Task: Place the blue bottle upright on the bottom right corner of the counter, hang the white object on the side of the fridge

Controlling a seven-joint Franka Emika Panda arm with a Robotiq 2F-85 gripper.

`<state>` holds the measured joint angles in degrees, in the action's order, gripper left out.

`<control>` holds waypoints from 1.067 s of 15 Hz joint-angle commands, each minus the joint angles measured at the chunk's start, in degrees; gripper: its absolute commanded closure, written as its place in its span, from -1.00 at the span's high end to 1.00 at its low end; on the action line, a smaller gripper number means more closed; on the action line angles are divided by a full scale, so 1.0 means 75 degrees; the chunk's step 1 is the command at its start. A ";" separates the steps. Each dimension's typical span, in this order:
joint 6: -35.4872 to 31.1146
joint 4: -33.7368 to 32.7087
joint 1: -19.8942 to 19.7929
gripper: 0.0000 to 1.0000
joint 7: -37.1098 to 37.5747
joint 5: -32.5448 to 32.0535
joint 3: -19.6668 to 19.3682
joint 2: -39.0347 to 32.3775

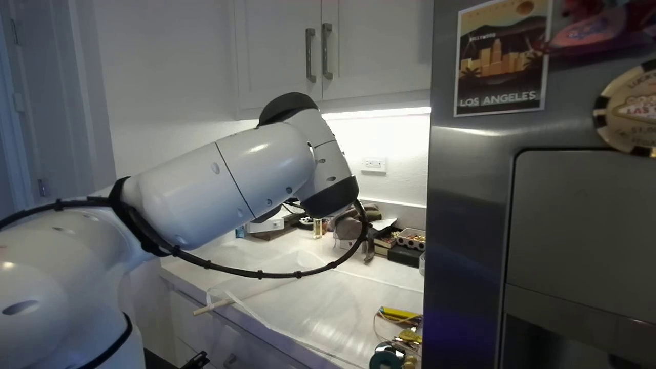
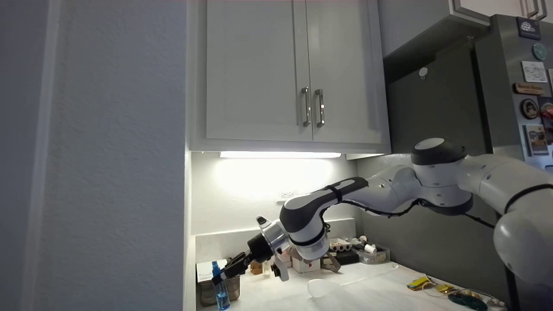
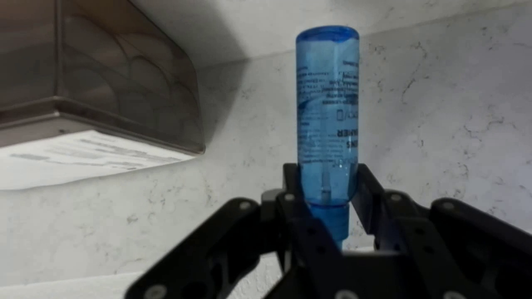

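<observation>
The blue bottle (image 3: 327, 116), a slim clear-blue spray bottle with printed text, is between the fingers of my gripper (image 3: 326, 178), which is shut on it just above its cap end. In an exterior view the bottle (image 2: 222, 296) leans slightly, base down, at the counter's left end; whether its base touches the counter (image 2: 268, 293) I cannot tell. The white object (image 1: 328, 307), a thin see-through sheet, lies spread across the counter, partly over its front edge. The grey fridge (image 1: 471, 205) stands to the right, with a poster and magnets. The arm mostly hides the gripper in the other exterior view.
A smoky brown holder with white paper (image 3: 124, 74) stands close beside the bottle. Boxes and small items line the back, including a black box (image 1: 405, 255). A yellow item (image 1: 400, 313) and trinkets lie near the fridge. A wooden rod (image 1: 215, 306) juts past the front edge.
</observation>
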<state>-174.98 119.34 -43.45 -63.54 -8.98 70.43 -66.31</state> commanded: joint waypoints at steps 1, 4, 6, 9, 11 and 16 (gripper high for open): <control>0.0299 -0.0398 0.0144 -0.80 0.0226 -0.0173 -0.0030 -0.0240; 0.0473 -0.0567 0.0201 -0.80 0.0188 -0.0153 -0.0073 -0.0346; 0.0644 -0.0650 0.0221 -0.80 0.0120 -0.0157 -0.0097 -0.0395; 0.0856 -0.0736 0.0232 -0.80 -0.0033 -0.0170 -0.0119 -0.0467; 0.0982 -0.0834 0.0275 -0.80 -0.0081 -0.0143 -0.0147 -0.0491; 0.1234 -0.1003 0.0322 -0.80 -0.0137 -0.0084 -0.0199 -0.0518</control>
<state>-167.84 113.72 -41.84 -63.96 -9.14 69.07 -69.88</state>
